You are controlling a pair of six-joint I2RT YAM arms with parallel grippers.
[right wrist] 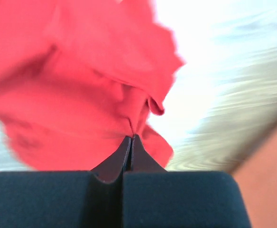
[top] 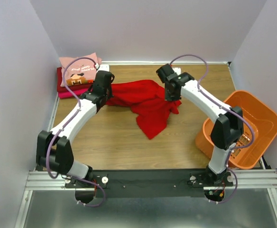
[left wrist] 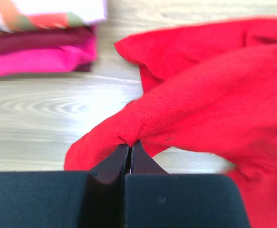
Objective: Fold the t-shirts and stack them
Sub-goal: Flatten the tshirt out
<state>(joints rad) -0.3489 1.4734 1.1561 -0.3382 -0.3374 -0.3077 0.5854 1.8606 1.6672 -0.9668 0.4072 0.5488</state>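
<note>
A plain bright red t-shirt (top: 145, 104) hangs crumpled between my two grippers over the middle of the wooden table. My left gripper (top: 106, 91) is shut on its left edge; the pinched fold shows in the left wrist view (left wrist: 130, 140). My right gripper (top: 172, 94) is shut on its right edge, also seen in the right wrist view (right wrist: 131, 136). A stack of folded tees sits at the back left: a light pink printed one (top: 79, 70) on top of dark red and magenta ones (top: 67, 90), which also show in the left wrist view (left wrist: 39, 52).
An orange plastic basket (top: 256, 114) stands tilted at the right, beside the right arm. Grey walls close in the table on the left, back and right. Bare wooden table (top: 119, 142) lies in front of the shirt.
</note>
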